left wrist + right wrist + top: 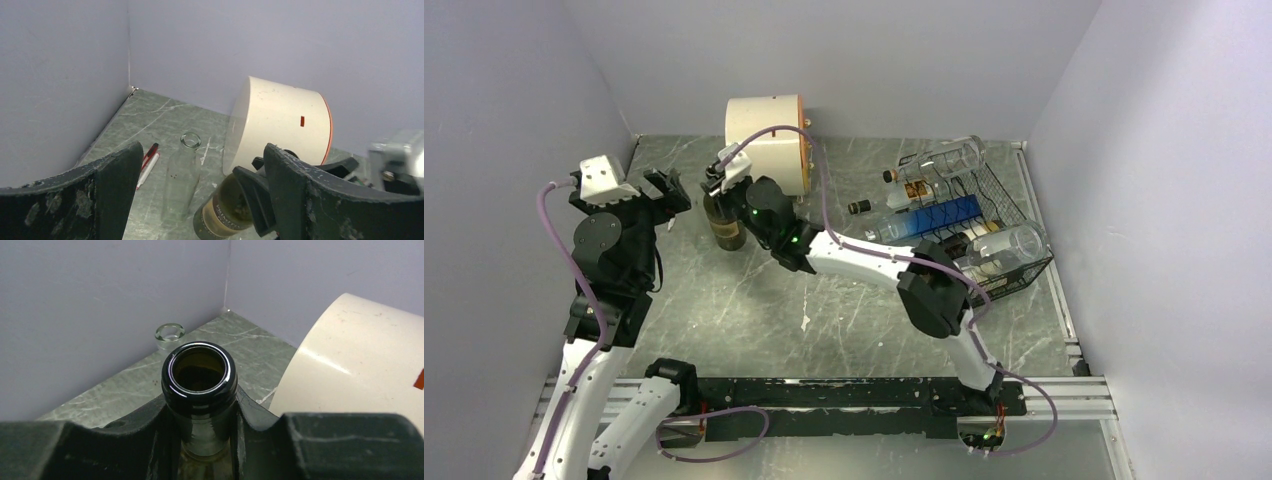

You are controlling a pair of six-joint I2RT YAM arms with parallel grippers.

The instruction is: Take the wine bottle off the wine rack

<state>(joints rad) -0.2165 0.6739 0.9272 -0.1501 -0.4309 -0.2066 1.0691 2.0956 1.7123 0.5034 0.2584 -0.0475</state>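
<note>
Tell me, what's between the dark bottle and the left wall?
A clear glass bottle stands beside the wine bottle, and a red-and-white pen lies nearer the wall; the left wrist view shows both.

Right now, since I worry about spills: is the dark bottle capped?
No, the right wrist view looks straight into the open mouth of the dark bottle, with no cap on it.

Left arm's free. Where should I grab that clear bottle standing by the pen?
Probably the neck of the clear bottle, just under its lip, coming in level from the near side. It stands upright and narrows there; the pen lies on one side, the wine bottle in the right gripper stands on the other.
</note>
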